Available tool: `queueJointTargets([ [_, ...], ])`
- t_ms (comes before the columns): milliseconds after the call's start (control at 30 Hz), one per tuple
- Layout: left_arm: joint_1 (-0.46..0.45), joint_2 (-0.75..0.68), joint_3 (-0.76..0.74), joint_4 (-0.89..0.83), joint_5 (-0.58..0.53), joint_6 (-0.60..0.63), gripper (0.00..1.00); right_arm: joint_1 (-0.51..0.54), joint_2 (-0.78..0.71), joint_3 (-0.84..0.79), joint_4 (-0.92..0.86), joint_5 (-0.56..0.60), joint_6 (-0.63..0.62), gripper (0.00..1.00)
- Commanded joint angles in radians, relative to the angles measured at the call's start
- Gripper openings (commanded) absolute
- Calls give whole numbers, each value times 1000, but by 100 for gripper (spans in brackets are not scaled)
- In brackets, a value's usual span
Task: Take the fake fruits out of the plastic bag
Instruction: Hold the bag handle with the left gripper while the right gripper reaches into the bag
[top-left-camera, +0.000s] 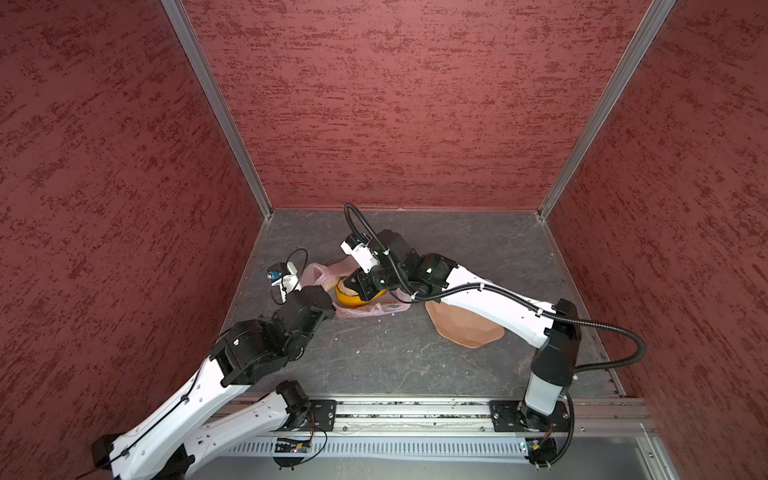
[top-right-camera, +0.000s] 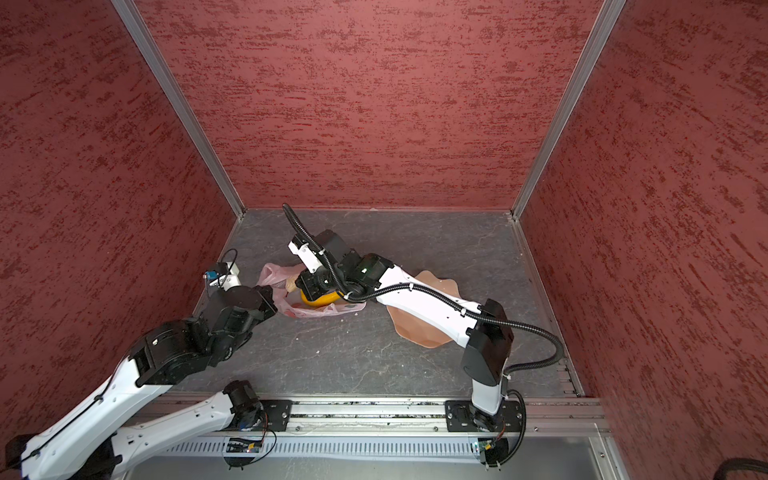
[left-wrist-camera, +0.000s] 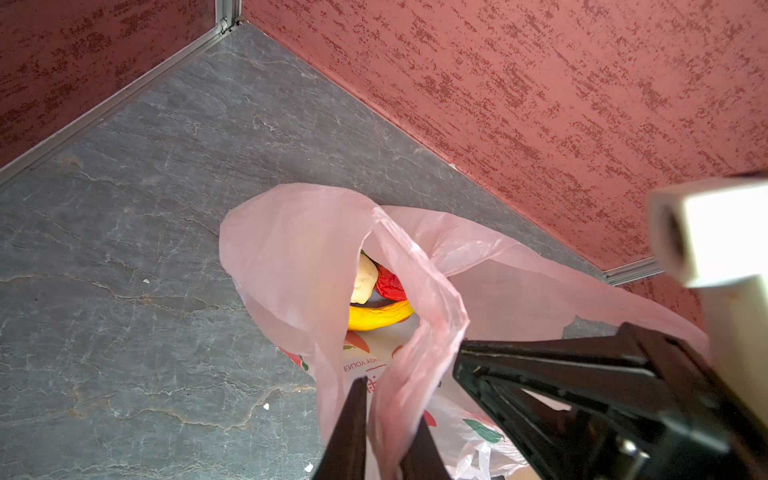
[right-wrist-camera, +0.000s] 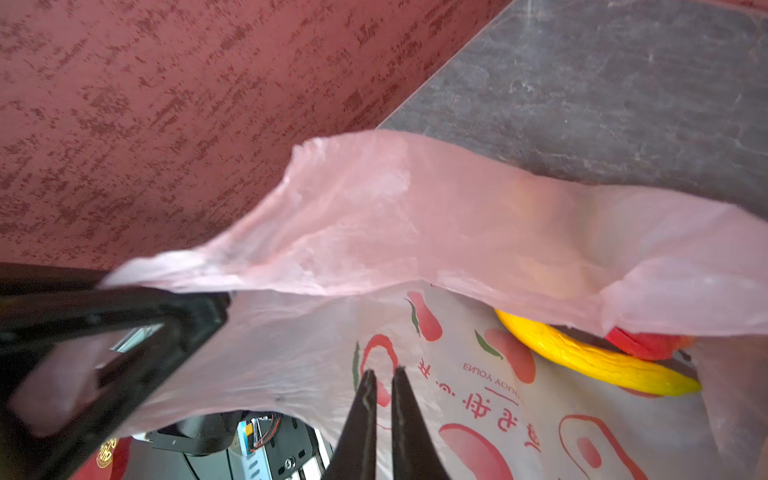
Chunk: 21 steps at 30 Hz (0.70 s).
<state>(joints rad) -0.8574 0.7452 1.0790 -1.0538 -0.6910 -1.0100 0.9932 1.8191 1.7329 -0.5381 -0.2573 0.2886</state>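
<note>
The pink plastic bag (top-left-camera: 374, 309) (top-right-camera: 328, 311) lies left of the floor's middle, its mouth held up. Inside it I see fake fruits: a yellow banana (left-wrist-camera: 380, 318) (right-wrist-camera: 594, 357), a red fruit (left-wrist-camera: 390, 284) (right-wrist-camera: 644, 343) and a beige lump (left-wrist-camera: 363, 278). My left gripper (left-wrist-camera: 388, 399) is part open around a bunched fold of the bag's upper layer (left-wrist-camera: 291, 249). My right gripper (right-wrist-camera: 383, 372) reaches across into the mouth. Its jaws are closed to a narrow slit above the printed lower layer, short of the banana. From above, only the left gripper's tips are hidden under the wrist.
A peach faceted bowl (top-left-camera: 465, 328) (top-right-camera: 419, 332) sits on the floor right of the bag, partly under the right arm. The left wall and the back wall stand close to the bag. A metal rail runs along the front edge (top-left-camera: 415, 405).
</note>
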Motion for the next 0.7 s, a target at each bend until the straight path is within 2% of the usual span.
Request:
queueJointTargets([
  [0,4,-13,5,-2,-40,-13,15,0,15,-37,-8,14,0,11],
  [333,24,-40,-44,-115,-29,-99,16,-2,109,-70,18,37,-46,11],
  [433,62,-50,-68,-140,12,-112,15,-5,118,-100,22,16,-52,11],
  [567,149,-35,-98,-143,125,-99,16,-5,101,-183,38,-47,-46,11],
  [667,167,-10,-123,-150,180,-118,15,-5,90,-247,48,-80,-44,11],
])
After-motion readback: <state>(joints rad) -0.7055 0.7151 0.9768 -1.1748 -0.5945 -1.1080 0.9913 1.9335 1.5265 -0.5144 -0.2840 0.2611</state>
